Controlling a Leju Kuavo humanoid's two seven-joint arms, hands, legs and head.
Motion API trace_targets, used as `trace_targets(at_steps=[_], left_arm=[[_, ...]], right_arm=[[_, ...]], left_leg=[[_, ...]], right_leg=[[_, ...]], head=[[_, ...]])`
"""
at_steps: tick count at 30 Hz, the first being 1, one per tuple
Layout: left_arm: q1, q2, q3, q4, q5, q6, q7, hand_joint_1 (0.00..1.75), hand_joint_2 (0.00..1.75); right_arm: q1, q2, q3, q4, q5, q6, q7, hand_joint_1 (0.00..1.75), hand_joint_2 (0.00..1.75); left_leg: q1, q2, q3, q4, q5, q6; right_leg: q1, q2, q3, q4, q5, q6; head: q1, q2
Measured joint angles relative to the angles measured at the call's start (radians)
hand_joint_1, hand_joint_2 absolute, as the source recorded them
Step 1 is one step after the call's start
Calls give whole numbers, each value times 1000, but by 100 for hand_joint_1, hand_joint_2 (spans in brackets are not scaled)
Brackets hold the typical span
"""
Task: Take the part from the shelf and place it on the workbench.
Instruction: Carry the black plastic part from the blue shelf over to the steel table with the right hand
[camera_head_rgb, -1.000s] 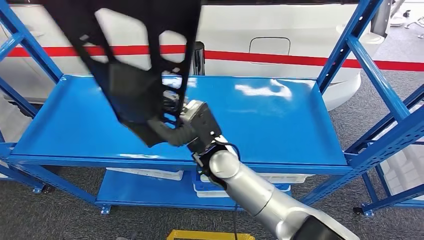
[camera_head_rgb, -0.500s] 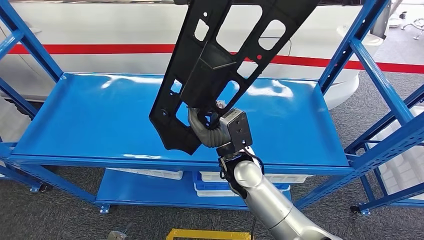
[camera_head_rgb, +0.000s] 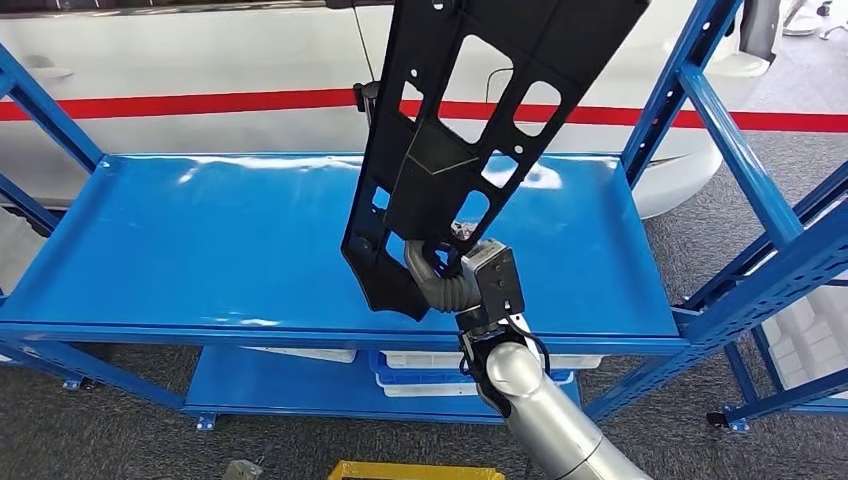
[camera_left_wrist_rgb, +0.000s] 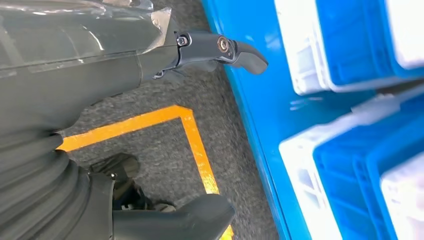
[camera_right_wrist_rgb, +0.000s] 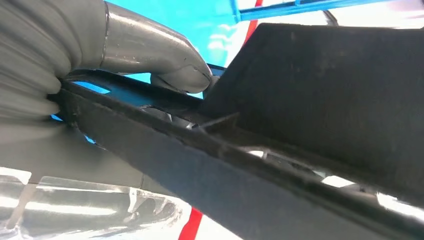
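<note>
part (camera_head_rgb: 470, 120): top cut off | right robot hand (camera_head_rgb: 440, 272): fingers hidden behind part

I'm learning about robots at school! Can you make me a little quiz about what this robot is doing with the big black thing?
1. True or false: the part is lying flat on the shelf.
2. Which hand holds the part? A) left B) right C) both
3. Fill in: under the top shelf sit blue and white ____.

Key
1. False. It is lifted up, standing nearly on end above the shelf.
2. B. The right hand grips its lower end; the left hand hangs empty near the floor.
3. Bins.
</note>
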Motion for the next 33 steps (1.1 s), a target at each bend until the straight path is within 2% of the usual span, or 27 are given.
trace_targets(at_steps=[3,4,5,6,8,9,10,11,13,15,16,18,19,20,21,22,23,24,25,27,29,31,33], left_arm=[[2,2,-1,-1,3,0,0,0,175],[3,3,-1,-1,5,0,0,0,175],[4,5,-1,-1,9,0,0,0,175],[4,7,-1,-1,14,-2,0,0,175],[3,15,0,-1,30,-9,0,0,175],[3,21,2,-1,40,-14,0,0,175],[2,27,5,-1,52,-18,0,0,175],[1,33,12,0,64,-20,0,0,175],[0,42,33,0,82,-19,0,0,175],[0,46,58,0,89,-14,0,0,175],[1,46,68,0,90,-9,0,0,175],[11,47,91,-2,86,11,0,0,175],[20,45,104,-4,80,25,0,0,175],[32,42,118,-9,70,40,0,0,175],[44,37,129,-16,57,51,0,0,175],[54,31,138,-24,43,59,0,0,175],[62,25,143,-32,29,64,0,0,175],[68,20,146,-39,18,66,0,0,175],[72,15,148,-44,12,66,0,0,175],[77,7,152,-50,6,67,0,0,175],[79,3,152,-55,1,60,0,0,175],[77,1,151,-59,-5,44,0,0,175],[73,0,146,-60,-9,27,0,0,175]], right_arm=[[5,0,-2,-4,3,0,2,175,175],[8,0,-3,-4,6,1,5,175,175],[10,1,-3,-4,11,3,9,175,175],[10,3,-3,-4,16,4,13,175,175],[3,15,-3,-1,25,8,21,175,175],[-5,24,-3,2,27,13,25,175,175],[-16,34,-3,9,29,22,29,175,175],[-28,48,-3,21,30,38,33,175,175],[-57,81,-2,51,28,79,39,175,175],[-86,115,0,82,27,111,41,175,175],[-96,130,2,95,27,122,41,175,175],[-108,152,6,124,27,148,41,175,175],[-109,161,6,136,27,164,40,175,175],[-107,170,7,146,27,178,38,175,175],[-106,176,8,151,27,188,34,175,175],[-104,180,7,154,27,196,29,175,175],[-104,181,6,155,27,200,24,175,175],[-104,181,5,154,27,202,20,175,175],[-103,179,2,154,26,203,18,175,175],[-103,175,-3,153,25,203,14,175,175],[-104,169,-12,150,24,199,10,175,175],[-104,161,-20,139,30,178,5,175,175],[-96,143,-29,115,42,146,3,175,175]], left_leg=[[-8,-1,-106,189,-68,8],[-12,-1,-137,232,-73,13],[-17,-1,-150,238,-57,22],[-23,-1,-144,204,-24,34],[-41,-2,-95,76,51,63],[-49,-2,-73,22,73,74],[-55,-2,-60,-11,82,80],[-58,-1,-56,-21,80,82],[-56,0,-52,-34,88,79],[-49,2,-44,-53,101,75],[-45,3,-41,-60,106,74],[-45,3,-41,-62,109,76],[-45,4,-42,-61,108,75],[-45,4,-42,-61,108,75],[-44,5,-41,-60,107,73],[-43,5,-41,-59,106,71],[-42,3,-41,-57,105,68],[-43,1,-42,-55,103,63],[-43,-1,-43,-52,102,56],[-42,-2,-46,-52,104,41],[-37,-1,-51,-47,99,28],[-33,-2,-77,13,58,19],[-31,-2,-133,136,-4,11]], right_leg=[[13,0,0,0,-2,-7],[19,0,1,0,-3,-10],[25,1,2,0,-4,-12],[30,2,4,0,-4,-14],[37,5,6,0,-4,-14],[39,7,6,0,-4,-14],[40,7,6,0,-4,-14],[40,7,5,-1,-4,-13],[41,6,2,0,-4,-11],[44,2,-15,35,-24,-9],[43,1,-34,79,-46,-9],[37,0,-85,202,-100,-9],[34,-1,-104,249,-116,-6],[30,-2,-108,262,-117,2],[26,-3,-92,235,-103,12],[22,-6,-60,174,-78,22],[19,-9,-24,100,-55,29],[19,-11,7,39,-37,30],[22,-11,26,2,-27,26],[30,-9,34,-14,-21,10],[23,-8,36,-21,-15,-6],[13,-8,41,-29,-10,-21],[17,-9,40,-29,-9,-29]], head=[[-2,0],[-2,0],[-2,0],[-1,0],[0,0],[0,0],[0,0],[0,0],[-1,0],[1,0],[3,0],[6,0],[6,0],[6,0],[5,0],[5,0],[6,0],[6,0],[5,0],[4,0],[3,0],[2,0],[1,0]])
